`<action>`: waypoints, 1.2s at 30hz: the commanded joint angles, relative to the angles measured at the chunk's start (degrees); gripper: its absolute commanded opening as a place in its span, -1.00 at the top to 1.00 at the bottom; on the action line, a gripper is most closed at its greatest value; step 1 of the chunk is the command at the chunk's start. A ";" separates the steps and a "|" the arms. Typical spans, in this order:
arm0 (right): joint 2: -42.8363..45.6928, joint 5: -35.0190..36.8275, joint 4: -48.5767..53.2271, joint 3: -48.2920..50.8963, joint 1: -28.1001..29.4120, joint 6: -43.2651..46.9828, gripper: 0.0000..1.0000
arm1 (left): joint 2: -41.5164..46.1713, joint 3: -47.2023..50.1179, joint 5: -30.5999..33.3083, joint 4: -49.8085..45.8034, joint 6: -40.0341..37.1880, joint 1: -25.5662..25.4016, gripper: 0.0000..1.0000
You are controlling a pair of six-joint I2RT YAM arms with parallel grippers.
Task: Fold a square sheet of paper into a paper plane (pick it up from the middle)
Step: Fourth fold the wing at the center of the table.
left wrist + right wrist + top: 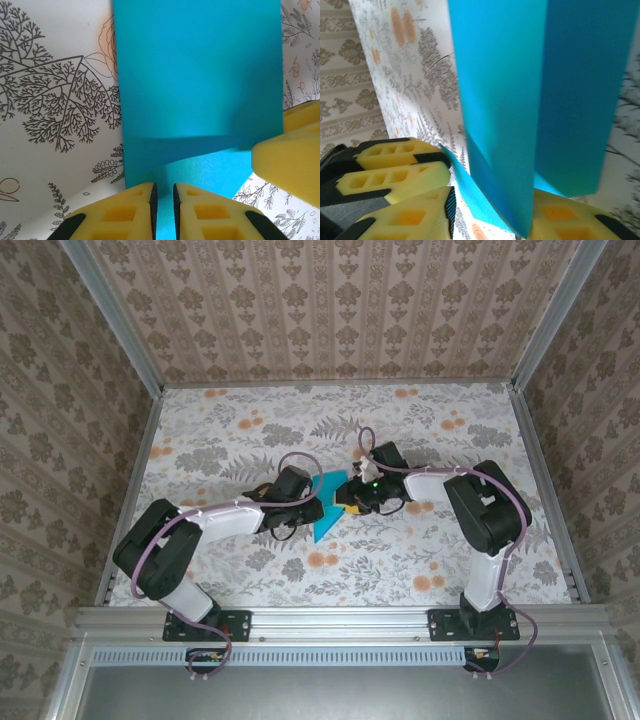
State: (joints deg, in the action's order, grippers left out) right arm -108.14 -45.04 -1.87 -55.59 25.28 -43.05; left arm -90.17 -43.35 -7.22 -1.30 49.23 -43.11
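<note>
Both claws at the paper plane mid-desk

Looking down from above, left to right: left arm stretched in from its base toward the middle of the flowered desk (pixel 250 430), ending at the left claw (pixel 312 502) on the left edge of the paper plane (pixel 322 525). Teal and slim, near the desk's centre, lower tip pointing toward the near edge — set between the two claws. Just beside it on the right, the right claw (pixel 350 502), reaching in from the opposite side.

Through the left wrist camera: left claw (pixel 165 207) pressed almost together, a thin strip of teal showing through the slit between its yellow fingers — not pinching the paper plane (pixel 200 75). Paper spreading away from the fingers as a broad flat panel, a soft crease across it, over the patterned desk. At the right edge, one yellow finger (pixel 290 155) of the right claw, touching or just beside the paper's lower right side.

Through the right wrist camera: at far left, the left claw's yellow fingers (pixel 395 165) against the paper's curled lower edge. Further right, the right claw (pixel 492 210) spread, one finger on each side of the folded paper plane (pixel 500 100), standing up between them in two long panels meeting at a centre fold. Cannot tell whether its pads press on the sheet.
</note>
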 commanded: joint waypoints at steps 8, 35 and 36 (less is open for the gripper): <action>-1.13 -1.73 -1.75 -0.96 0.47 0.73 0.55 | -0.09 -0.24 -0.14 -1.69 -1.16 1.33 0.61; 13.03 29.25 28.36 -5.20 0.77 -12.68 1.00 | 7.22 1.47 -4.39 9.02 -19.88 1.95 -0.65; 12.52 29.28 28.42 -5.32 0.74 -13.58 1.00 | 6.42 1.67 -4.16 10.14 -21.91 1.57 -0.68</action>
State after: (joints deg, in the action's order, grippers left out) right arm -94.08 -18.20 22.83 -59.96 25.67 -51.53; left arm -81.80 -42.92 -9.39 4.16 34.89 -40.86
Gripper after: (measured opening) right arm 0.061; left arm 0.831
